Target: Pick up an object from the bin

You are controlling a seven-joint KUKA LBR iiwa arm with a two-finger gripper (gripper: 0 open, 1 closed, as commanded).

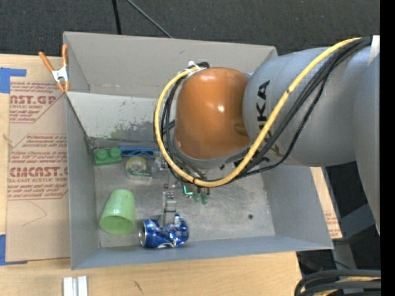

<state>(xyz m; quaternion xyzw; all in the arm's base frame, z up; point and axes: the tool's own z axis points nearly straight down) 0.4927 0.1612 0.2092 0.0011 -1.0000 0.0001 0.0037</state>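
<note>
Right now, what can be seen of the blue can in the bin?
The can is a crushed drinks can of shiny blue metal with silvery patches, dented and flattened. It lies on its side on the floor of the bin, by the wall at the view's bottom. A green cup lies close on its left; whether they touch cannot be told. The hand is at its upper edge, touching or just above.

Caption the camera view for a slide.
The gripper hangs over a crushed blue can beside a green cup.

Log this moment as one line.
tool: over blue can | can: crushed, by lower wall of bin | neighbour: green cup, on its side
</note>
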